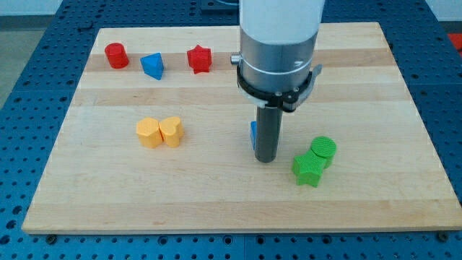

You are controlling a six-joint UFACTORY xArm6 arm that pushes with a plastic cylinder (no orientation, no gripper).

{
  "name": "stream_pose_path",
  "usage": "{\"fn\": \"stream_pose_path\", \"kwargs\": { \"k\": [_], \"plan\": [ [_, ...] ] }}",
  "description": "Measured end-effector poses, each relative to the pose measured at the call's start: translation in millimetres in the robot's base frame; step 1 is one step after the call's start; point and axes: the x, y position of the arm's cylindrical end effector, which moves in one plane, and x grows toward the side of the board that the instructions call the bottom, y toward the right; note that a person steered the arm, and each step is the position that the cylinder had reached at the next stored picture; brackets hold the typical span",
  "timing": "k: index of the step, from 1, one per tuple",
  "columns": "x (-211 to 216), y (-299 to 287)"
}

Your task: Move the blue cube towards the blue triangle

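Your tip (266,159) sits near the table's (216,209) centre, with the blue cube (253,134) mostly hidden behind the rod. The blue triangle (152,66) lies well apart, near the far-left corner. The rod is your end effector.

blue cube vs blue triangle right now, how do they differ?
1. Visibility: the blue cube shows only as a sliver, hidden behind the rod; the blue triangle is in full view.
2. Place: the cube sits mid-board; the triangle lies near the view's top left, between the red cylinder and red star.
3. Contact: my tip stands right against the cube, far from the triangle.
Both are blue.
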Motion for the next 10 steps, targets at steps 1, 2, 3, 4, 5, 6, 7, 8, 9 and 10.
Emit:
{"fn": "stream_pose_path", "kwargs": {
  "k": [1, 2, 3, 4, 5, 6, 7, 8, 9, 10],
  "plan": [
    [-29, 0],
    [-68, 0],
    [-101, 0],
    [-102, 17],
    [-122, 31],
    [-144, 20],
    [-143, -22],
    [-128, -65],
    [-113, -65],
    [-88, -70]
  ]
}}
